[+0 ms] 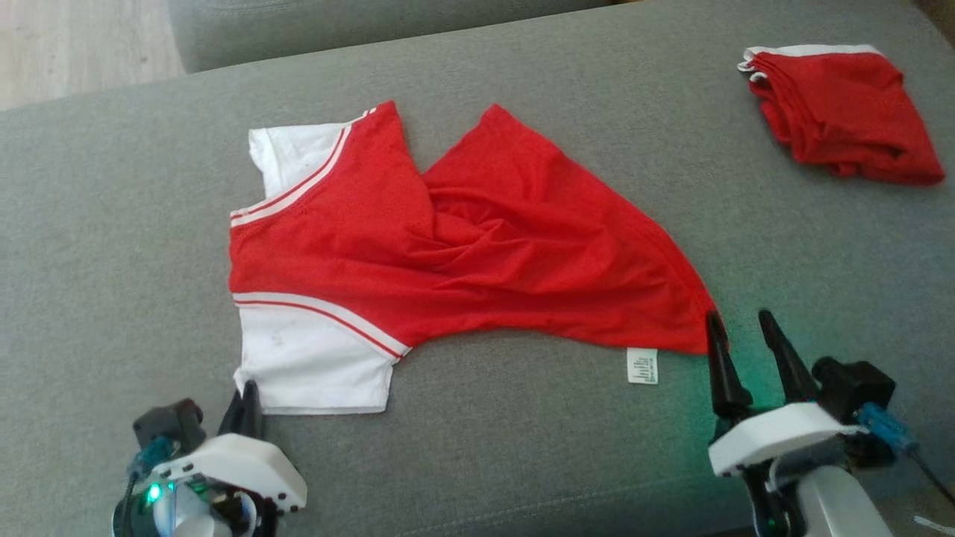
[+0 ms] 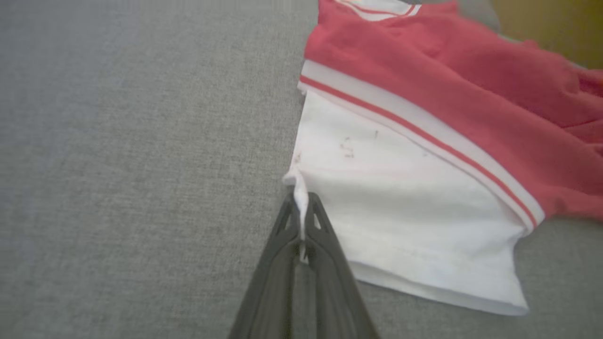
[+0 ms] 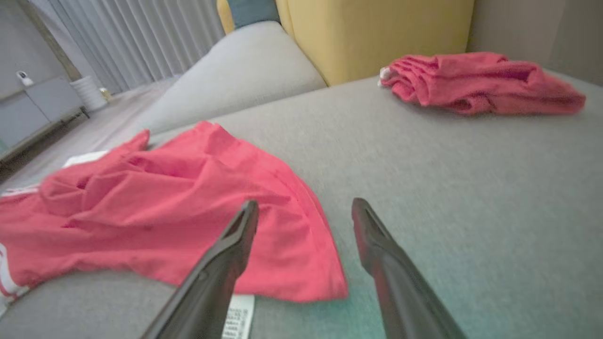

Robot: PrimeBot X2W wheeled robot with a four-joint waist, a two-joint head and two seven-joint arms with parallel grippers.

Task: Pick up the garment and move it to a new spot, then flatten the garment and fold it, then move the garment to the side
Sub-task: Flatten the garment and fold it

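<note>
The garment (image 1: 462, 246), a red shirt with white sleeves, is seen spread and rumpled across the middle of the grey cushion (image 1: 112, 261), its body twisted at the centre. The corner of the near white sleeve (image 1: 313, 365) is pinched between the clenched fingers of the left gripper (image 1: 248, 395), and in the left wrist view a fold of white cloth is squeezed up between the tips. The right gripper (image 1: 739, 322) is held spread wide, nothing gripped, at the red hem corner, near the care label (image 1: 642, 365). A second red garment (image 1: 843, 112) is seen folded, well apart at the far right
</note>
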